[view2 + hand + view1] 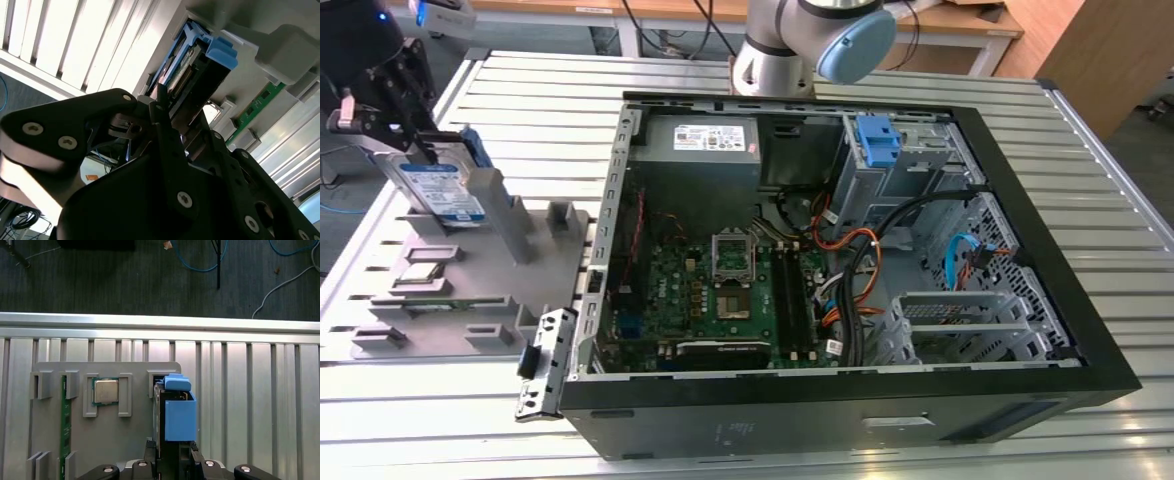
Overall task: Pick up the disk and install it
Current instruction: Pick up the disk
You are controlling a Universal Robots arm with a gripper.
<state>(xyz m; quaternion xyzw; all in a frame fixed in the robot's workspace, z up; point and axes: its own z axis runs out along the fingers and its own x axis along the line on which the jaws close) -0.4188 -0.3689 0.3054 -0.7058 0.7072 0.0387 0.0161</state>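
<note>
The disk (438, 190) is a silver drive with a blue-and-white label in a blue bracket. It stands on edge in a slot of the grey fixture (500, 225), at the exterior view's left. My black gripper (414, 148) comes down on its upper end. In the first wrist view the disk (176, 415) lies between my two fingers, which press on its sides near the gripper (171, 454). The second wrist view has the disk (192, 57) running away from the gripper (182, 127), still against the grey holder.
An open computer case (1067, 300) takes up the middle and the exterior view's right, with a grey power supply (714, 140), a motherboard (720, 290), cables and a bare blue bracket (878, 140). The fixture also holds a processor (106, 391) and a green memory stick (63, 425). The arm's base (787, 45) stands behind the case.
</note>
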